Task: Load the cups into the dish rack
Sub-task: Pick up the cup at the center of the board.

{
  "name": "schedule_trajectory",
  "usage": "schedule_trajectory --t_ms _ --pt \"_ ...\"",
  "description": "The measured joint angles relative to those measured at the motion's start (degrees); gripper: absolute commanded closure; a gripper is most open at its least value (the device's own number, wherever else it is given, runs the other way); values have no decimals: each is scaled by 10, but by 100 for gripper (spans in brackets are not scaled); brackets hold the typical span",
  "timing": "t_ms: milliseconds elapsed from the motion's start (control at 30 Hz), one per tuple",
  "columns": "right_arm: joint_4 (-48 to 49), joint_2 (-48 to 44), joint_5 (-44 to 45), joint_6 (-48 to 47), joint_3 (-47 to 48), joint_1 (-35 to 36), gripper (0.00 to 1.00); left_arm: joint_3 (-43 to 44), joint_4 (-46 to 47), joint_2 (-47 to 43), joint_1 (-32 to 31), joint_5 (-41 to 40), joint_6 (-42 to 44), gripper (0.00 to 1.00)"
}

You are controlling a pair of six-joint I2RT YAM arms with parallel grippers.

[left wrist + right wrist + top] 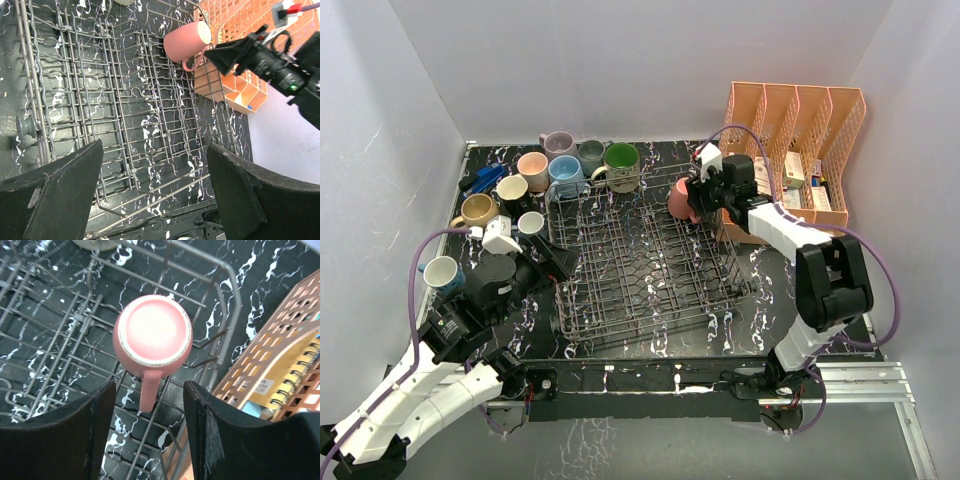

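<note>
Here right end effector (150,405) parted above base-up pink mug (152,335).

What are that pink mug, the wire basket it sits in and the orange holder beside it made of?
The pink mug looks like glazed ceramic: glossy body, with a pale, rough-looking ring around its upturned base. The dish rack seems to be thin grey metal wire, dull and perhaps coated. The orange organizer is matte perforated mesh; metal or plastic, I can't tell.
</note>
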Motion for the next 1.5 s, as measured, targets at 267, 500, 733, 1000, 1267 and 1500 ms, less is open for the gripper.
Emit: schedule_trajectory --t_ms 267,500,733,1000,1267,1500 --pt "-76 -119 -117 -24 0 -29 21 11 -45 2 0 -14 23 17" --pt "-171 -242 -308 -66 -35 -54 18 97 -111 67 0 -39 86 17" --pt "-250 -347 -426 -140 -99 -58 18 203 -187 194 1 -104 160 17" --pt "-282 -377 -461 -163 -182 -92 18 246 -194 285 115 -80 262 20" --pt "-270 -388 -484 -159 -191 -111 18 234 -103 381 351 126 324 62" --pt "-257 -389 -495 -148 -207 -123 18 229 -13 497 424 209 412 71"
